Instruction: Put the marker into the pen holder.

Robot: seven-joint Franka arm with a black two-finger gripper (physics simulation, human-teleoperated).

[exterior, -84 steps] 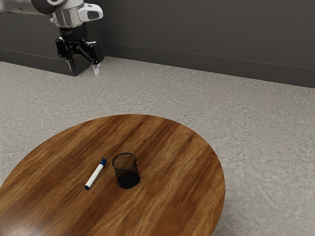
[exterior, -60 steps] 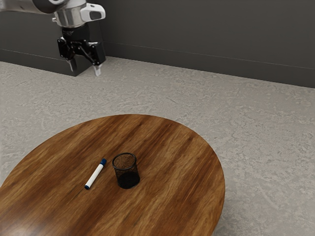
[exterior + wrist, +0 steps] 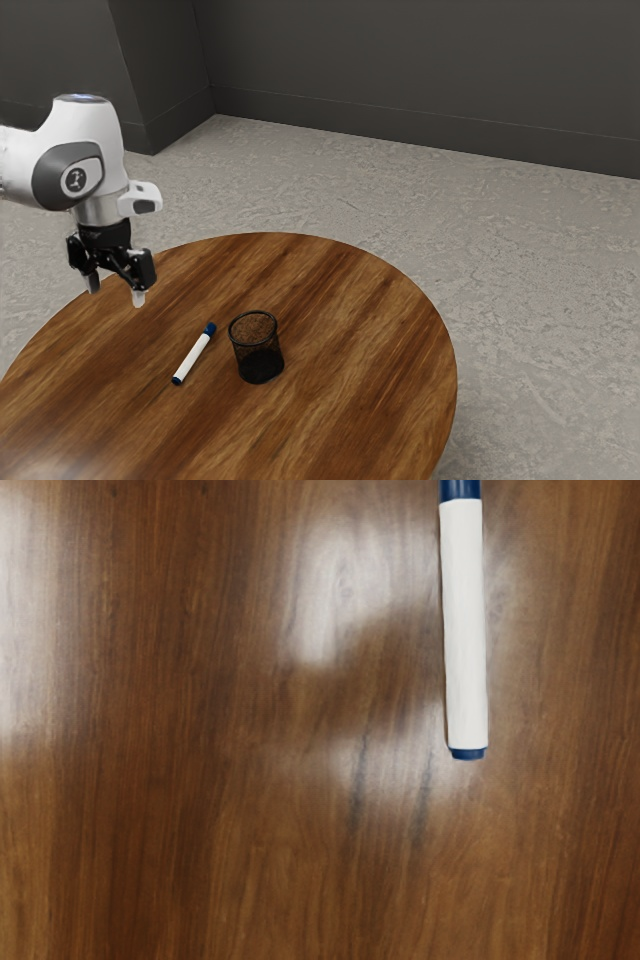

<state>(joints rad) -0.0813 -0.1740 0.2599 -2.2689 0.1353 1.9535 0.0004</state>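
Marker (image 3: 193,355) flat on table (image 3: 350,400), apart from spread fingers (image 3: 138,298), toward exterior view's right.

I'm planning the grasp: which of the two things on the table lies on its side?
The white-and-blue marker: it lies lengthwise on the table, while the black mesh pen holder beside it stands upright.

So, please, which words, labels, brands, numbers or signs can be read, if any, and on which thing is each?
No words or numbers can be read.
Small round sign on the white and grey robot arm: too small to read.
White marker with blue ends: no writing visible.
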